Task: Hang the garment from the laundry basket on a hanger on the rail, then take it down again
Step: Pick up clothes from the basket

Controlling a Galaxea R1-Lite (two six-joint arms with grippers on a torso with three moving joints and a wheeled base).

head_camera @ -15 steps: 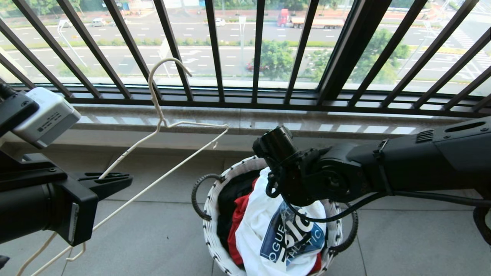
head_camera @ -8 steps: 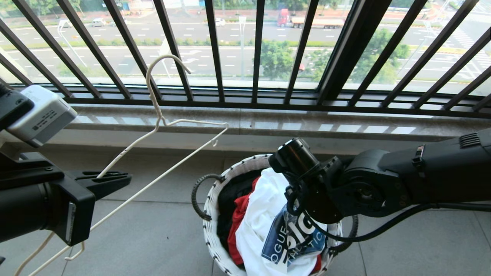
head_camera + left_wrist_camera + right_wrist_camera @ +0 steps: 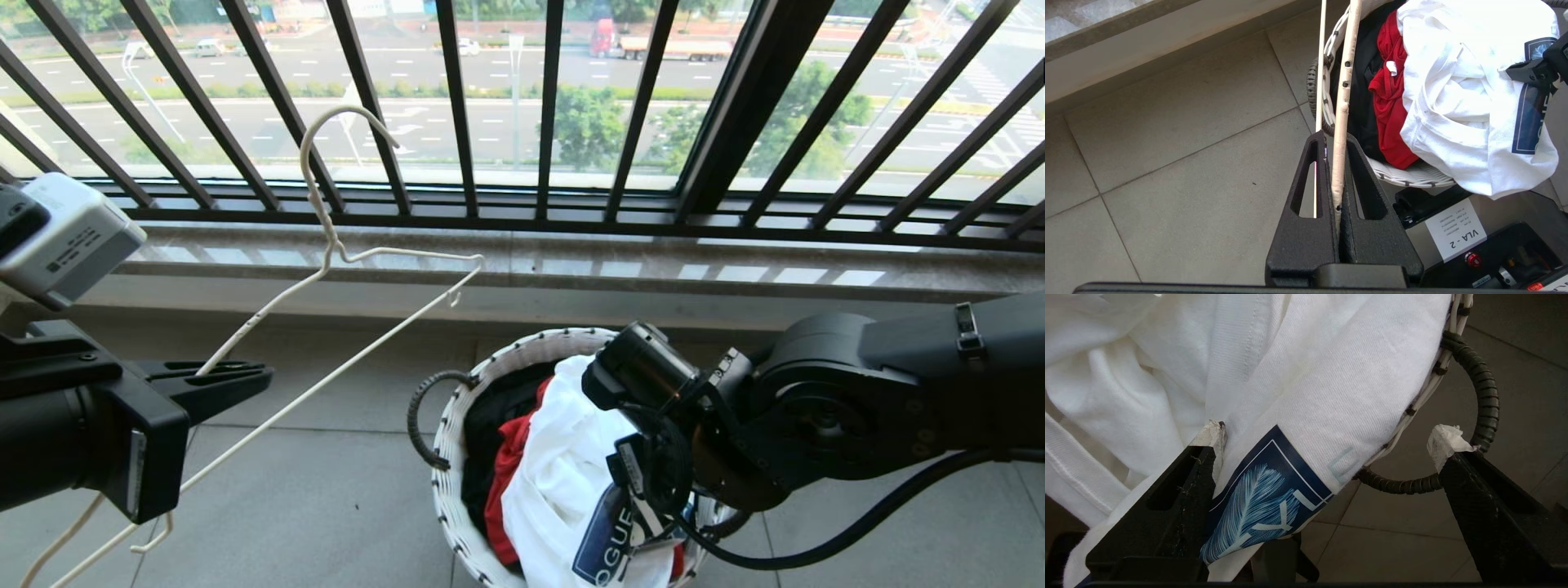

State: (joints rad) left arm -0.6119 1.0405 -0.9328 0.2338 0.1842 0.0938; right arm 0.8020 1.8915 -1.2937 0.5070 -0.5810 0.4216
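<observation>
While the scene sits on a tiled floor beside a black barred window railing (image 3: pixel 522 122), the parts read so:

Left tool (image 3: pixel 1340 163): at the left edge of the head view, jaws pressed together on the hanger (image 3: pixel 326 261), whose hook rises toward the upper left of the frame.

Right tool (image 3: pixel 1327 453): low in the right half of the head view, jaws spread wide, astride a fold of the garment (image 3: pixel 1331 375) with nothing clamped; one finger (image 3: pixel 1208 441) touches the cloth.

Garment: heaped in the laundry basket (image 3: pixel 457 457) at lower centre, draped over its rim.

Red garment (image 3: pixel 506 474): beneath it, inside the basket.
</observation>
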